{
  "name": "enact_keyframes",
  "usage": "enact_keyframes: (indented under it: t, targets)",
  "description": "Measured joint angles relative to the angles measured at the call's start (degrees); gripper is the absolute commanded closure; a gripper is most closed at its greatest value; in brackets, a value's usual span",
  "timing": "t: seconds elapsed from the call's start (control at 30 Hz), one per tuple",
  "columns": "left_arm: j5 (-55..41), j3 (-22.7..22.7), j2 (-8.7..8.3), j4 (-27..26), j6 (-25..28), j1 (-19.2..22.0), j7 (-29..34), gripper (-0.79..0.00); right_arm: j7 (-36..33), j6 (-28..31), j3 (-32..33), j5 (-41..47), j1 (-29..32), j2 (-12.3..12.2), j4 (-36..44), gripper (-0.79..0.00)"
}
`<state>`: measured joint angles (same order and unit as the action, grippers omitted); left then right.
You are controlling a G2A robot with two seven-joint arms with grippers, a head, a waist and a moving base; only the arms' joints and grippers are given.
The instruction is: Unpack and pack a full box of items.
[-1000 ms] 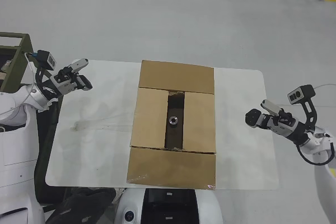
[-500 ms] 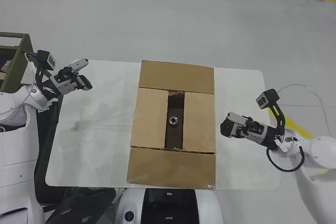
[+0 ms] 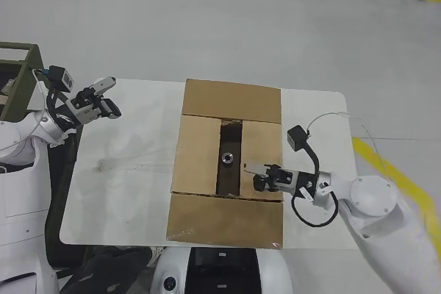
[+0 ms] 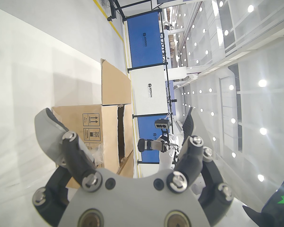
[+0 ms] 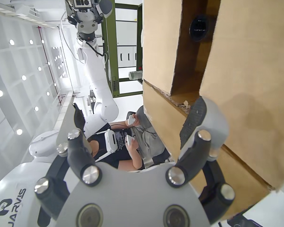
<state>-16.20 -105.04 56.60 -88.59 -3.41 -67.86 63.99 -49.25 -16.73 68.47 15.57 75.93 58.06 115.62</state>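
A brown cardboard box point(image 3: 202, 154) stands in the middle of the white table point(image 3: 125, 184), its top flaps nearly shut with a narrow dark gap. Inside the gap lies a round silver item with a dark centre point(image 3: 228, 156), also seen as a dark round item point(image 5: 198, 28) in the right wrist view. My right gripper point(image 3: 256, 176) hovers open over the box's right flap point(image 5: 246, 72), close to the gap's near end, with nothing between its fingers. My left gripper point(image 3: 103, 99) is open and empty above the table's far left corner, well away from the box point(image 4: 101, 128).
A green metal rack point(image 3: 15, 73) stands off the table's left edge. Bare table surface lies left and right of the box. A yellow floor line point(image 3: 397, 176) runs at the right.
My right arm has swung in from beyond the table's right side and now sits over the box's right flap near the gap. The left arm has kept still.
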Motion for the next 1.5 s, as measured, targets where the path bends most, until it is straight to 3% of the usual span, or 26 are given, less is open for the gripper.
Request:
enact_keyframes:
  t: [0.23,0.8,1.17,1.5]
  targets:
    - [0.00,0.00,0.00,0.00,0.00,0.00,0.00,-0.785,4.64,-0.87,-5.59,5.29,-3.82,1.58,-3.94,-0.785]
    - [0.00,0.00,0.00,0.00,0.00,0.00,0.00,-0.785,4.76,-0.71,-5.78,5.20,-3.79,1.60,-3.92,-0.785]
    - [0.00,0.00,0.00,0.00,0.00,0.00,0.00,-0.785,8.46,1.86,-15.93,-0.35,-9.64,3.90,-9.76,-0.785]
    - [0.00,0.00,0.00,0.00,0.00,0.00,0.00,-0.785,8.44,4.42,-19.98,0.99,-12.88,5.64,-14.55,-0.785]
